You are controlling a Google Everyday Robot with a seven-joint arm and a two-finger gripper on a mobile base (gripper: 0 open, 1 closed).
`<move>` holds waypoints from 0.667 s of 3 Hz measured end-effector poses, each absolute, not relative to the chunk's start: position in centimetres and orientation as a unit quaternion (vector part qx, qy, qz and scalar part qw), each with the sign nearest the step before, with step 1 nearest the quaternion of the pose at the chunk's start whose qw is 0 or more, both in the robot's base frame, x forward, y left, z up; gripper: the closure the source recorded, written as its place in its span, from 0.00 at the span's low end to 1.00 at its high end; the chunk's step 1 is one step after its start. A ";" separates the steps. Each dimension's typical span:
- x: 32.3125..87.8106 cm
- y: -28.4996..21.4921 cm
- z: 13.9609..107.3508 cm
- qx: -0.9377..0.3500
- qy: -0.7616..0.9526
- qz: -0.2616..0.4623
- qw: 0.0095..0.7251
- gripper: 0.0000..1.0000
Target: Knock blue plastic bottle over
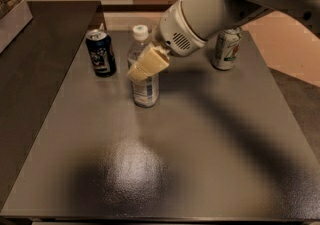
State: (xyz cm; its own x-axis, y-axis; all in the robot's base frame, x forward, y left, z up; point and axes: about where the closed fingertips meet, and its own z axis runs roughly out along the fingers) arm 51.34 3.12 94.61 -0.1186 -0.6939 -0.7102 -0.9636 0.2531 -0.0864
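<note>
The blue plastic bottle [144, 89] stands upright on the dark table [200, 159], a clear bottle with a white cap and a blue-and-white label. My gripper [145, 65] reaches in from the upper right on a thick white arm [210, 14]. Its cream-coloured fingers [150, 61] lie across the front of the bottle's upper body, covering part of it.
A dark blue can [101, 52] stands just left of the bottle. A pale green-white can [227, 48] stands at the back right. A second dark surface [35, 69] adjoins the table on the left, with a box [10, 9] at its far corner.
</note>
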 end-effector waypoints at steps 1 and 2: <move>51.3 3.0 94.9 -0.575 0.722 0.202 0.328 0.64; 51.3 2.4 96.3 -0.575 0.724 0.195 0.326 0.87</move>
